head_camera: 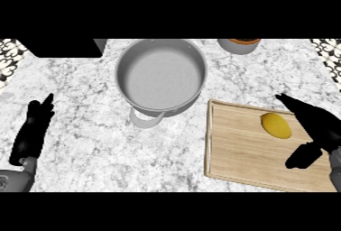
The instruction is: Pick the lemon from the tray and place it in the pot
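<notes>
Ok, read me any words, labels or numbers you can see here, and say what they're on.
None to read: the pot, tray, lemon and the cup at the top edge show no words, labels, numbers or signs.

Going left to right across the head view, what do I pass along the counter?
In order: left hand → pot → lemon → right hand. The tray is left out, since the lemon and right hand overlap it.
</notes>
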